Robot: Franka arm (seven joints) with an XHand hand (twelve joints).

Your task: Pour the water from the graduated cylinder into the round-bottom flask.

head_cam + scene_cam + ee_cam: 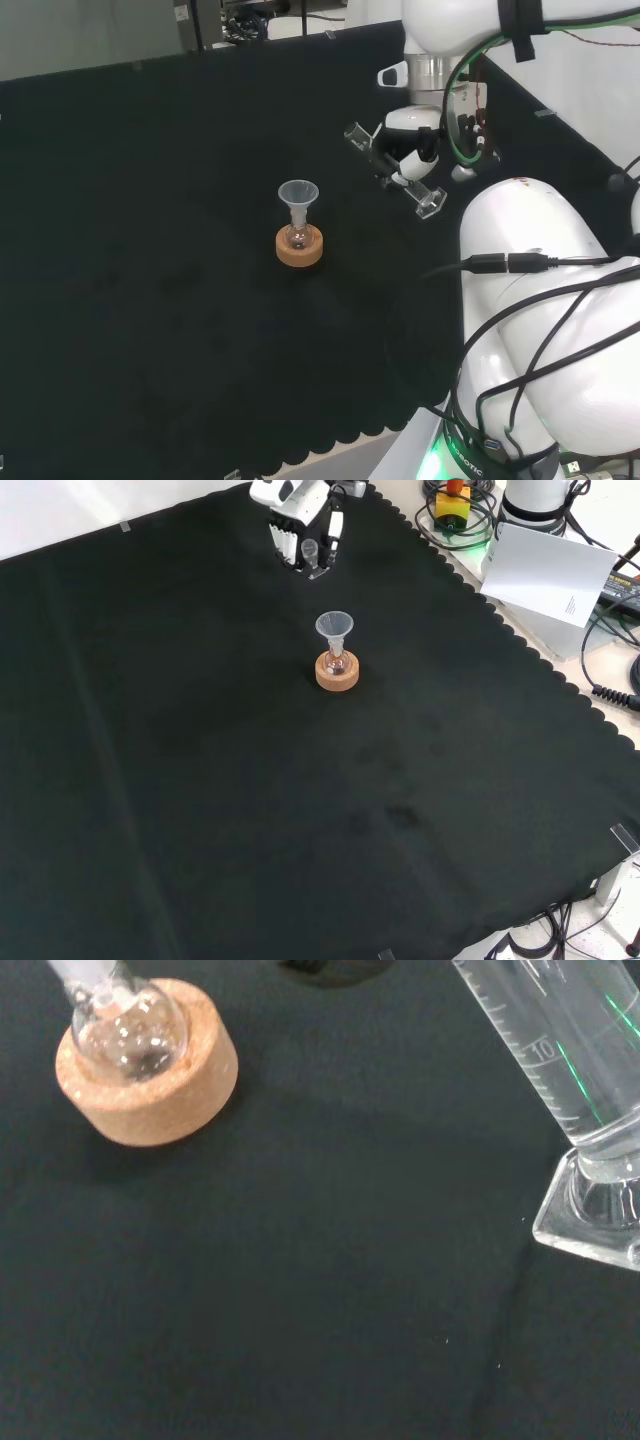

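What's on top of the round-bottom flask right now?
A clear funnel sits in the neck of the round-bottom flask, which rests in a cork ring. The ring hides the flask's underside; any water inside cannot be made out.

The measuring tube [560, 1050] runs off the wrist view's edge, its mouth cut away, and whether any water sits in it can't be made out. The flask [128, 1030] loses its neck at the frame edge there, and the fingers [418, 160] round the tube can be seen in the head view.

Head cam behind arm, front opposite, both seeing flask [296, 234].
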